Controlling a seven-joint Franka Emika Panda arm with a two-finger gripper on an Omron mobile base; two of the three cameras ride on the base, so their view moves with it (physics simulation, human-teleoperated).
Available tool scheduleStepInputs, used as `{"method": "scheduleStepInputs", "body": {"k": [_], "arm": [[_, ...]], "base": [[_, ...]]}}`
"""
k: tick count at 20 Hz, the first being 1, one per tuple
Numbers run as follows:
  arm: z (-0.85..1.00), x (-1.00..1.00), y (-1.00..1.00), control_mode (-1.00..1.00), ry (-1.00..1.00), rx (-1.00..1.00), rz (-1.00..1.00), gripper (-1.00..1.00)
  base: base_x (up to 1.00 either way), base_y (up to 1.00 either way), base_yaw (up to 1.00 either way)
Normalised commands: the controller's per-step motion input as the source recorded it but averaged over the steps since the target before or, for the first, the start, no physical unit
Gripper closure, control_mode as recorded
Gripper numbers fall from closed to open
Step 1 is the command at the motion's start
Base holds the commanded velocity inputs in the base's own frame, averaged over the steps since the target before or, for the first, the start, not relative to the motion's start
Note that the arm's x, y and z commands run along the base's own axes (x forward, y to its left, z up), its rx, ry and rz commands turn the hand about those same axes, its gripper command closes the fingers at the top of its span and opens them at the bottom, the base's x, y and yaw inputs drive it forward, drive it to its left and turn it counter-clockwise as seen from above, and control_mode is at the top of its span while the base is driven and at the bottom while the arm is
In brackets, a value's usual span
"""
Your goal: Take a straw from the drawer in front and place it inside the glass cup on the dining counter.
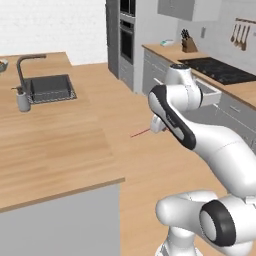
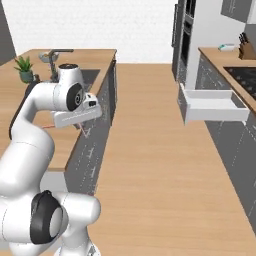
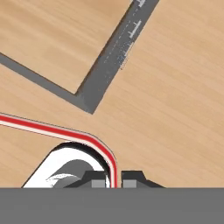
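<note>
My gripper [image 3: 113, 180] is shut on the straw [image 3: 57, 129], a thin red-pink stick that runs from between the fingertips up and to the left in the hand view. From the left base the straw [image 1: 141, 133] pokes out leftward from the gripper [image 1: 159, 125], above the floor and just beyond the dining counter [image 1: 55, 145] edge. The right base view has the gripper [image 2: 84, 128] at that counter's [image 2: 30, 100] near side. The drawer [image 1: 210, 93] stands pulled open with a white inside [image 2: 212, 106]. The glass cup is out of view.
The dining counter carries a dark sink [image 1: 50, 88], a faucet [image 1: 22, 67], a grey dispenser [image 1: 22, 100] and a potted plant [image 2: 25, 69]. The wall-side counter holds a black cooktop [image 1: 220, 70] and a knife block [image 1: 189, 44]. Bare wooden floor [image 2: 150, 150] lies between them.
</note>
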Motion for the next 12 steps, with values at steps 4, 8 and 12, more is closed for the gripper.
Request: {"method": "scheduleStepInputs", "body": {"k": [4,8,12], "arm": [[0.0,0.0,0.0,1.0,0.0,0.0,0.0,1.0],[0.0,0.0,0.0,1.0,0.0,0.0,0.0,1.0],[0.0,0.0,0.0,1.0,0.0,0.0,0.0,1.0]], "base": [[-0.01,1.0,-0.07],[-0.15,1.0,-0.09],[-0.17,1.0,-0.1]]}}
